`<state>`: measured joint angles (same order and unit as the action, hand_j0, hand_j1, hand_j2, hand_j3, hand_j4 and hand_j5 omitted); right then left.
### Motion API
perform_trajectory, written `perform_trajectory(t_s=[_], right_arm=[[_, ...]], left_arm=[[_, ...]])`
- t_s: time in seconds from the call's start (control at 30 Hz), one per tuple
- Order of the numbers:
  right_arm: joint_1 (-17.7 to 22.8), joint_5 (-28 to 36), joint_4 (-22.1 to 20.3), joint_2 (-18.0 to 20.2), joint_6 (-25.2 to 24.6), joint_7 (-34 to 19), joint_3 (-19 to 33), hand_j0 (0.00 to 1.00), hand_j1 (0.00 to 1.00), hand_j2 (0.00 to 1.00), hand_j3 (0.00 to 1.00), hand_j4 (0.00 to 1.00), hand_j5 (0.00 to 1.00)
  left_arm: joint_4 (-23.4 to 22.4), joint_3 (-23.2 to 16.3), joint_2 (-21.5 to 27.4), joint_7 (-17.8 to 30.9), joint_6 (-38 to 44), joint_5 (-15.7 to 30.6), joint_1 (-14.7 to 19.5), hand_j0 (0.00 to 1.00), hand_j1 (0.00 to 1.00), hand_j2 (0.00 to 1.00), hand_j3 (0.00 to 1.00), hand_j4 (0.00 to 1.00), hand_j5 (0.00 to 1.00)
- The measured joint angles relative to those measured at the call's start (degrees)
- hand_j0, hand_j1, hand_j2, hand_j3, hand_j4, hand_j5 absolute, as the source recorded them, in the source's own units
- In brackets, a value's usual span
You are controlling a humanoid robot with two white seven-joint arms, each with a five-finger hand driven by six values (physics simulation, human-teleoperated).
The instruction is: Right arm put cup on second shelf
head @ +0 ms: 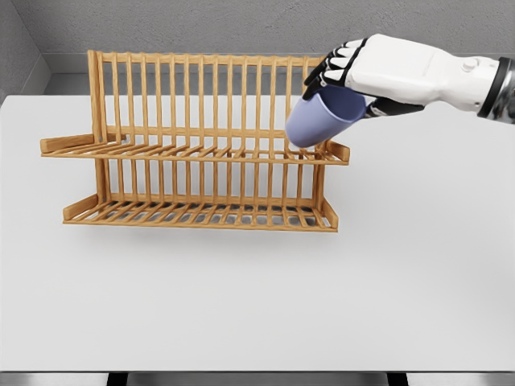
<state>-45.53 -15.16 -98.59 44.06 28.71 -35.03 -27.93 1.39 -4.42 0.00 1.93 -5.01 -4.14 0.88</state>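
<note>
The right hand (354, 68) holds the blue cup (322, 117), tipped, over the rack's top shelf (193, 153). Next it should lower it gently.

One two-tiered wooden slatted dish rack (193, 153) stands on one white table (418, 265). At the rack's upper right end: one pale blue plastic cup (322, 117), one white-and-black robot hand (362, 68).

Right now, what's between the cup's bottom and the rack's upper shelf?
Nothing in the head view: the cup, tilted in the right hand, is still above the upper shelf.
</note>
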Motion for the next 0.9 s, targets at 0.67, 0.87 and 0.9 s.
perform_trajectory(t_s=[0.67,0.87,0.9], right_arm=[[-0.1,-1.3,1.4,-3.0,-3.5,0.2,-7.6,1.00,1.00,1.00,1.00,1.00,1.00],[-0.9,-1.3,1.2,-3.1,-3.8,0.1,-7.6,1.00,1.00,1.00,1.00,1.00,1.00],[-1.1,-1.4,1.1,-3.0,-3.6,0.0,-7.0,1.00,1.00,1.00,1.00,1.00,1.00]], left_arm=[[0.0,0.0,0.0,0.0,0.0,0.0,0.0,1.00,1.00,1.00,1.00,1.00,1.00],[0.0,0.0,0.0,0.0,0.0,0.0,-0.1,1.00,1.00,1.00,1.00,1.00,1.00],[0.0,0.0,0.0,0.0,0.0,0.0,0.0,1.00,1.00,1.00,1.00,1.00,1.00]])
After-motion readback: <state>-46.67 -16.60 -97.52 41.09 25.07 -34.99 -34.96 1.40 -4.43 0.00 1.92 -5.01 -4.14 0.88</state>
